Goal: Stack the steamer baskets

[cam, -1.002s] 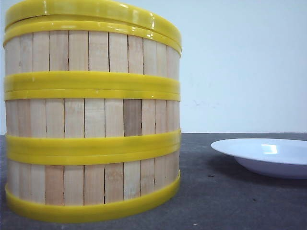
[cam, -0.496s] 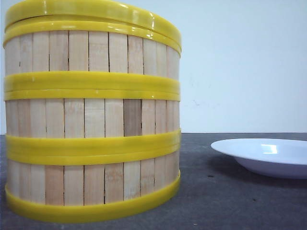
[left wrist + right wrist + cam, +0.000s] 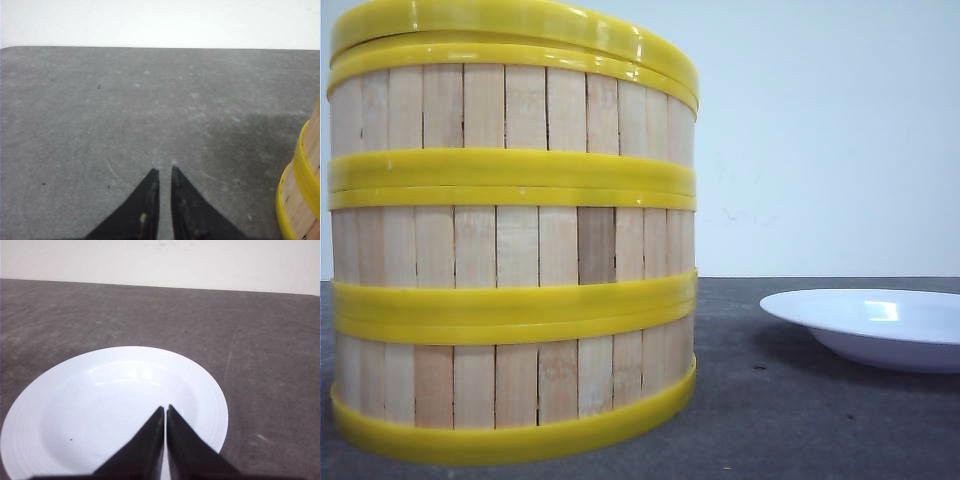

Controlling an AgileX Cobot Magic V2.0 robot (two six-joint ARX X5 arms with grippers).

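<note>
1. Steamer baskets: in the front view, three baskets stand stacked one on another, close to the camera on the left side of the table. Pale vertical wood slats form the walls; yellow rims meet at each joint.
2. Lid: a further yellow rim sits on the top basket. It appears slightly tilted, higher on the left. Its upper part is cut off by the frame edge.
3. Plate: white, shallow, resting on the table to the right of the stack and well apart from it.
4. Left gripper: the black fingertips are nearly together, with only a narrow slit between them, holding nothing. It hangs over bare table. The lower edge of the basket stack shows near it at the edge of the left wrist view.
5. Right gripper: the fingertips are pressed together, holding nothing. It hangs above the plate, over its near portion.
6. A plain pale wall stands behind the table.
</note>
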